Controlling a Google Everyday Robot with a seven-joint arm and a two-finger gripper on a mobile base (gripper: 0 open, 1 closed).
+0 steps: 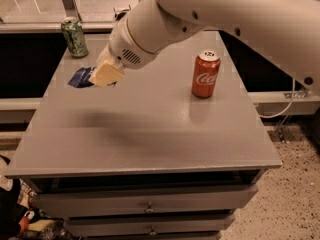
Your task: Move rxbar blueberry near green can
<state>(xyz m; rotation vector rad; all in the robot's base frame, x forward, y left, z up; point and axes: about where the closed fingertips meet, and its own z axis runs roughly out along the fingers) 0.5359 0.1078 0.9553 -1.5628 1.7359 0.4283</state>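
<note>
The green can (75,36) stands upright at the far left corner of the grey table (150,134). My gripper (102,75) is shut on the rxbar blueberry (80,77), a dark blue wrapper whose left end sticks out past the cream fingers (107,74). I hold the bar over the table's left side, a little in front of and to the right of the green can. The rest of the bar is hidden by the fingers.
A red Coca-Cola can (206,74) stands upright right of the table's middle. My white arm (215,14) reaches in from the upper right over the table's far half. Drawers (147,204) sit below the table's front edge. A window rail runs behind the table.
</note>
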